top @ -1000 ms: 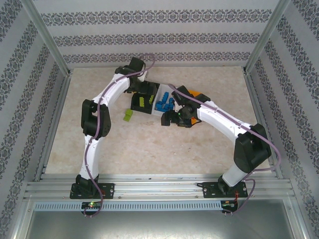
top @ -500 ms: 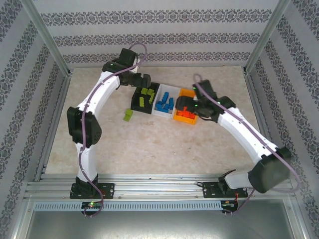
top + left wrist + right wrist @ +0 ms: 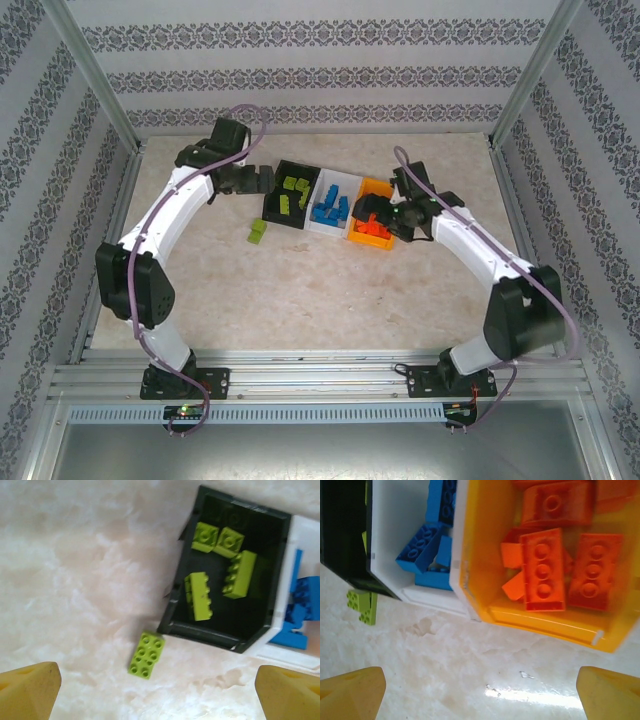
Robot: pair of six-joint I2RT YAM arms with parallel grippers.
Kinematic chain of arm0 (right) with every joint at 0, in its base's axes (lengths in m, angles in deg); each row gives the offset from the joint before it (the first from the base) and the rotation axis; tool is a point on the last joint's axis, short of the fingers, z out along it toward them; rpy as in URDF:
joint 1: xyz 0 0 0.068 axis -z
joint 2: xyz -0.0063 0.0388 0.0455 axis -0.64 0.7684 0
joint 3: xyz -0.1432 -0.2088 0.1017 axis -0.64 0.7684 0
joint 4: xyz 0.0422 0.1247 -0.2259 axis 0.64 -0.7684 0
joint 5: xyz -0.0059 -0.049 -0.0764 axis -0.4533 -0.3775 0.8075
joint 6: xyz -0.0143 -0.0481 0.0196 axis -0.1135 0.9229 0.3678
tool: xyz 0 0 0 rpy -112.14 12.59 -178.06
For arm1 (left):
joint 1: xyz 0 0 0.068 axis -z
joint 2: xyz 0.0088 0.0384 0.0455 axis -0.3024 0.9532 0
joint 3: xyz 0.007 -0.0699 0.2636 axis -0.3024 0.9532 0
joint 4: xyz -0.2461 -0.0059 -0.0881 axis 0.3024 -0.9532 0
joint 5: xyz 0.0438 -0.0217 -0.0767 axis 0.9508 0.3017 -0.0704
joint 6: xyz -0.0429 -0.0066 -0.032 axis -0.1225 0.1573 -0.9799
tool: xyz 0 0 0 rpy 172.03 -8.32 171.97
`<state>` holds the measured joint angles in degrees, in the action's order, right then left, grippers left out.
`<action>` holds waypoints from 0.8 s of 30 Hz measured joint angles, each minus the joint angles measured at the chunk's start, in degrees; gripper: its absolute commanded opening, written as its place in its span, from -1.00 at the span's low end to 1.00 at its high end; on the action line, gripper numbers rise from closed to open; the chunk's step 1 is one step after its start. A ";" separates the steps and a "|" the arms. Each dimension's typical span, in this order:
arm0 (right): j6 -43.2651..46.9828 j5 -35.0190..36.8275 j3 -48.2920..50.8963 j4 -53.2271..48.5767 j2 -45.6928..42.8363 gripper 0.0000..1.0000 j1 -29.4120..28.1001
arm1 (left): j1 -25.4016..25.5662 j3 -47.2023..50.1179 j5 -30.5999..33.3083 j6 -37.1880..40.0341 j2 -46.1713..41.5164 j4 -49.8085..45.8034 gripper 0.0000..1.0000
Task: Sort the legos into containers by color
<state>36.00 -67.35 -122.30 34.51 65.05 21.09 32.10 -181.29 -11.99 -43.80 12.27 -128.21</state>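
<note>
Looking from the top, you see the black bin [image 3: 270, 208], the white bin [image 3: 318, 224] and the yellow bin [image 3: 370, 243] joined in a row on the table [image 3: 300, 290]. The black one is on the left, the white one is in the middle, and the yellow one is on the right.

Your left gripper [image 3: 159, 692] hangs over the table, off the left side of the black bin. Its two yellow tips are far apart, so it is wide open. It holds nothing.

Four green bricks [image 3: 197, 596] lie in the black bin. Two loose green bricks lie on the table, one resting on the other, with their bumps up. They sit just beside the near left corner of the black bin, outside it. I cannot tell if they touch the bin.

Blue bricks [image 3: 420, 547] are piled in the white bin.

Your right gripper [image 3: 480, 690] is above the yellow bin. Its tips are far apart too, so it is wide open. It holds nothing, and bare table shows between the tips.

Orange bricks [image 3: 542, 570] fill the yellow bin. Some lie with their bumps down and some lean on each other.
</note>
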 measured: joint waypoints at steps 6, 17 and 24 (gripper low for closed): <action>0.92 -1.38 -14.62 -6.64 10.03 0.95 -6.27 | -5.99 16.96 -3.13 -6.86 -7.10 1.70 1.00; 0.22 -3.08 -28.37 -14.95 18.75 0.95 -13.42 | -10.34 22.67 -8.50 -6.47 -5.03 6.10 0.96; -2.51 -2.97 -28.61 -17.73 18.73 0.95 -13.40 | -8.13 16.04 -9.07 -0.68 0.55 6.19 0.78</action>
<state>33.49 -70.32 -150.91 16.78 83.78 7.69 23.97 -165.24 -21.06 -44.48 12.82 -122.02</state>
